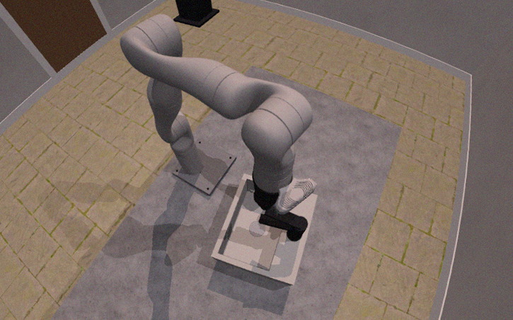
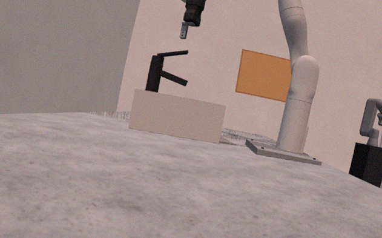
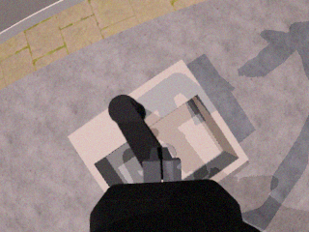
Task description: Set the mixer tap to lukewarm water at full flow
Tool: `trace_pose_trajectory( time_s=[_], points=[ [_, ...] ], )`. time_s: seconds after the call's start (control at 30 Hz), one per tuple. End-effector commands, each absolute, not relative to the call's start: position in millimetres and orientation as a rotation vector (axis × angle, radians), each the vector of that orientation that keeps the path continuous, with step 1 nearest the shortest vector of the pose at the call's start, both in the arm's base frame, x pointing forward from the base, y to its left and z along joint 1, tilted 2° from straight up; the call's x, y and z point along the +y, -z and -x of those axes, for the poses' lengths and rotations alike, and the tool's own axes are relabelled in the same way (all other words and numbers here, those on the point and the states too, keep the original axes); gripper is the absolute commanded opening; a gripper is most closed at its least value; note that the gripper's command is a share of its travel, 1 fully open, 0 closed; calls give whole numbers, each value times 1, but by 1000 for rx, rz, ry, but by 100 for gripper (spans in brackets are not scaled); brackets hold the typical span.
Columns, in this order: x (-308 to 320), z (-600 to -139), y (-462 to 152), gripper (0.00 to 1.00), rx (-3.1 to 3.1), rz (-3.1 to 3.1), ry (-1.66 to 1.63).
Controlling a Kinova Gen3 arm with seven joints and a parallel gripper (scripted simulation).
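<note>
The black mixer tap (image 1: pixel 296 233) (image 2: pixel 154 73) (image 3: pixel 124 107) stands on the pale basin's deck. Its lever (image 1: pixel 281 220) (image 2: pixel 173 53) (image 3: pixel 138 135) slopes upward to its free end; whether this is its upper limit I cannot tell. In both top views the lever covers most of the spout, so it points roughly straight out over it. The spout (image 2: pixel 174 78) slopes down below it in the exterior view. A red dot (image 2: pixel 162 65) shows on the body; no blue dot is visible. My gripper (image 2: pixel 182 36) (image 3: pixel 159 158) is shut and empty, above the lever's free end, apart from it.
The pale basin (image 1: pixel 308 201) (image 2: pixel 178 115) (image 3: pixel 94 135) has raised walls around its hollow beneath the spout. The arm's base plate (image 1: pixel 210 188) (image 2: pixel 287 155) is beside it. A black pedestal (image 2: pixel 368 163) with a small arm stands far behind.
</note>
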State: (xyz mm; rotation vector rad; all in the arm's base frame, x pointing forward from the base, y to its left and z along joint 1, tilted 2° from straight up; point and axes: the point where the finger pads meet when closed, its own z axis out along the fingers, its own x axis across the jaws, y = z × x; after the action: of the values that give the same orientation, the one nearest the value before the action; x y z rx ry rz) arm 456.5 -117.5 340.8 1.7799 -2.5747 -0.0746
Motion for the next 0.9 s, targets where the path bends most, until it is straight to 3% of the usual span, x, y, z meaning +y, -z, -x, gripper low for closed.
trace_pose_trajectory(
  time_s=[0.0, 0.87],
  points=[
    [-118, -458, -341, 0, -2621, -1707, 73],
    [-130, -454, -341, 0, -3067, -500, 70]
  ],
)
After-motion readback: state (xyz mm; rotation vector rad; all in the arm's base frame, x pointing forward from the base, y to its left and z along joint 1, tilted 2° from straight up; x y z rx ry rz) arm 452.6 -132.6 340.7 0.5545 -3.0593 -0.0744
